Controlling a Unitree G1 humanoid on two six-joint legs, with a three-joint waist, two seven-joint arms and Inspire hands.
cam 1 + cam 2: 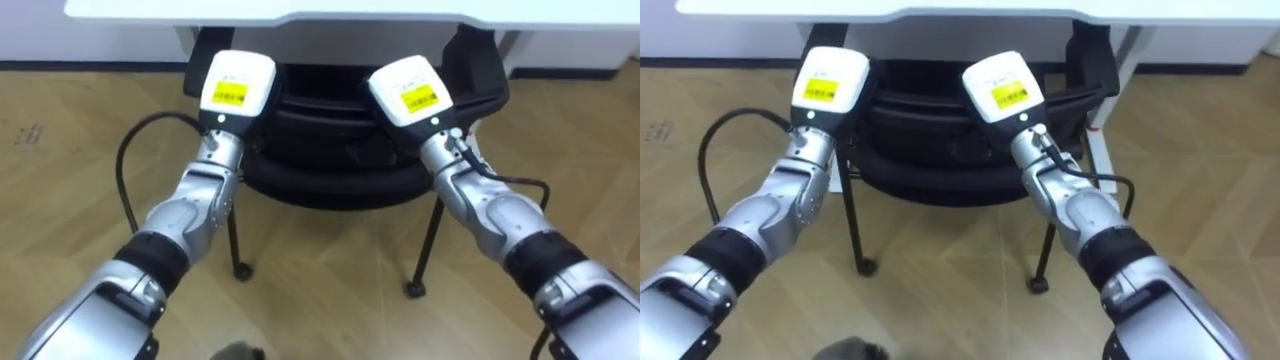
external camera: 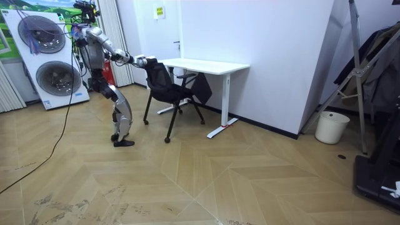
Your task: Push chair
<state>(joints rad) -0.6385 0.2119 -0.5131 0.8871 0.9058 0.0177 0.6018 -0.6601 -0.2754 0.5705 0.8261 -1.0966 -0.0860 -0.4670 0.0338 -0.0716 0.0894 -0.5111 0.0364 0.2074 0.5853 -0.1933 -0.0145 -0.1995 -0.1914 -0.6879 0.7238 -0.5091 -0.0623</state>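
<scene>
A black chair (image 1: 330, 170) on thin legs stands partly under the white desk (image 1: 300, 10). Both my arms reach forward to its backrest. My left hand (image 1: 236, 85) rests against the top left of the backrest and my right hand (image 1: 410, 92) against the top right, each showing its white back with a yellow sticker. In the room view I stand leaning forward behind the chair (image 2: 169, 87), arms stretched out to it, with the desk (image 2: 206, 65) beyond it.
Wooden floor lies around the chair's legs (image 1: 238, 268). The desk's white leg (image 2: 225, 103) stands on the far side of the chair. Stacked washing machines (image 2: 47, 56) stand behind me. A white bin (image 2: 330, 127) sits by the wall at the room view's right.
</scene>
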